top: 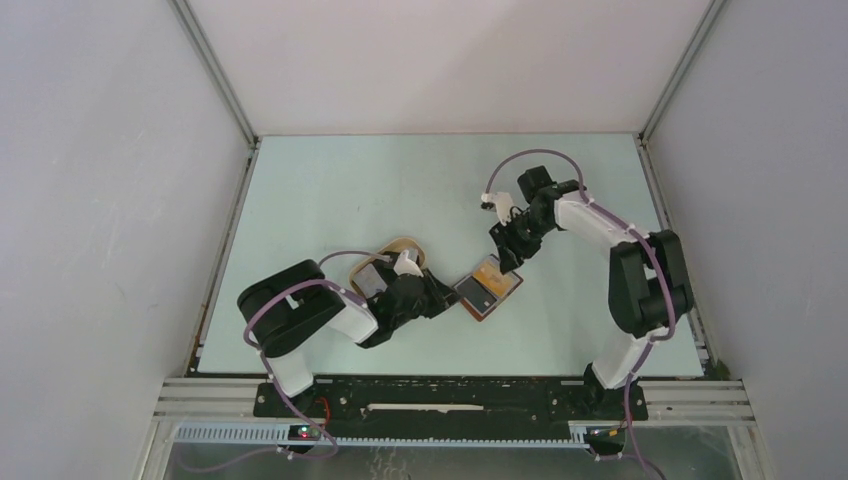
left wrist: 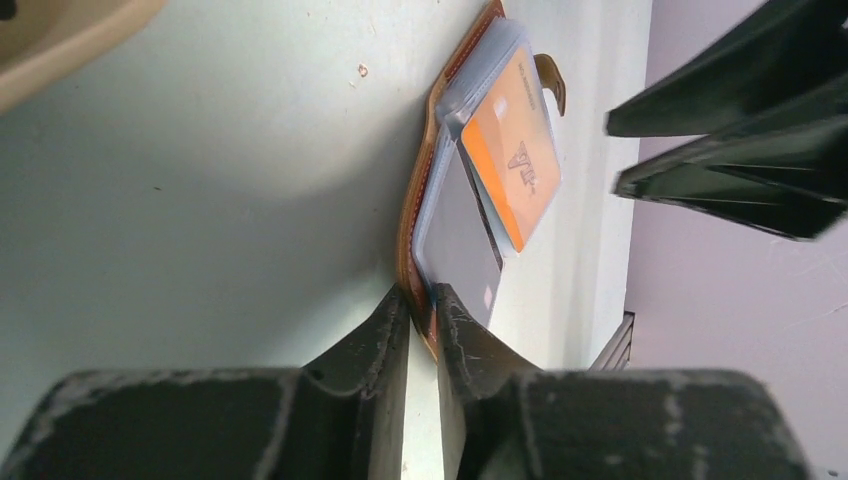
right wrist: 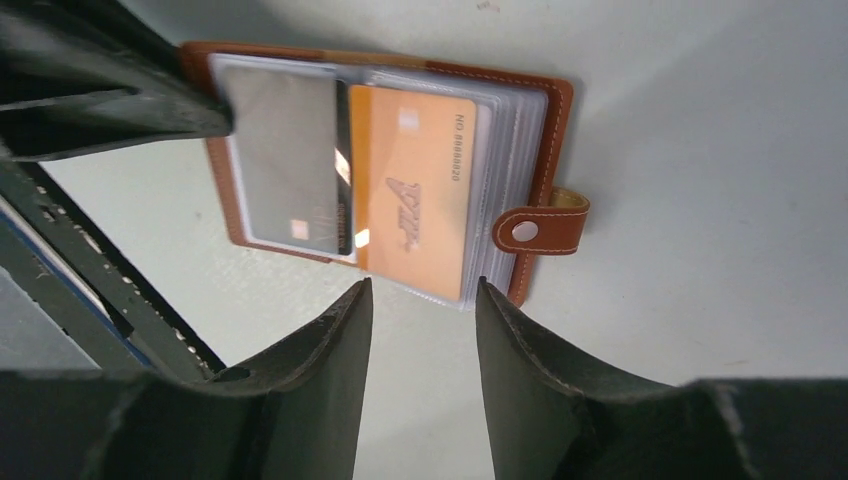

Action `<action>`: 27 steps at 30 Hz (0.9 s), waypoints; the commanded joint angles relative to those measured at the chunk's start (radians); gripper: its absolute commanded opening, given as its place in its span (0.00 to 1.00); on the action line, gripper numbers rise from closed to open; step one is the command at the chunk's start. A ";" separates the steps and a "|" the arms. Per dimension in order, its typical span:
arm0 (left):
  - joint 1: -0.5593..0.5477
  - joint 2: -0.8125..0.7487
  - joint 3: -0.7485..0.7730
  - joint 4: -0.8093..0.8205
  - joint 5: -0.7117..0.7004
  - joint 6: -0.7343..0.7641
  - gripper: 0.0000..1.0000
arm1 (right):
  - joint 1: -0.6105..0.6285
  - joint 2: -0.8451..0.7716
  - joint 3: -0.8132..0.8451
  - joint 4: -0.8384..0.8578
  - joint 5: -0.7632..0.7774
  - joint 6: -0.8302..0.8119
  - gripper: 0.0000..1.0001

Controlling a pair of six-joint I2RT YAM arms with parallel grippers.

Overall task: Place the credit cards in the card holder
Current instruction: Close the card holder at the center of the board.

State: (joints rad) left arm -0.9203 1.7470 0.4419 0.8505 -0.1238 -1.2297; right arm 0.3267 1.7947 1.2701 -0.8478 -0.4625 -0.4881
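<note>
One orange card (right wrist: 415, 190) and one grey card (right wrist: 285, 160) sit side by side in the clear plastic sleeves of the card holder (right wrist: 556, 130). The grey one is on the left page and the orange one on the right, seen from the right wrist. More clear sleeves are stacked under the orange card, contents not readable. Card holder (top: 487, 285) is held open and tilted by the left gripper, about mid-table between the two arms, with its strap and snap stud (right wrist: 525, 232) sticking out past the outer edge. Left gripper (left wrist: 425, 303) is clamped on the holder's brown leather edge (left wrist: 410, 220) on the grey-card side, one finger on each side of the leather, low at table level. Right gripper (right wrist: 420, 300) hangs over the holder just above the orange card's side, fingers spread apart with nothing between them; contact with the holder not visible. From the top it (top: 508, 255) is just beyond the holder, with the left gripper (top: 445, 293) on the opposite side. Beige tray (top: 397, 242) sits on the table behind the left arm, partly hidden, close to the holder but apart from it.
</note>
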 commanded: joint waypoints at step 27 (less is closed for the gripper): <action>0.018 -0.260 -0.045 -0.203 0.054 0.079 0.11 | 0.050 0.089 -0.003 0.013 0.051 -0.011 0.19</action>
State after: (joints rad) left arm -0.9123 1.5108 0.3836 0.6571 -0.0975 -1.1698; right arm 0.3416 1.8610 1.2575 -0.8402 -0.4244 -0.5095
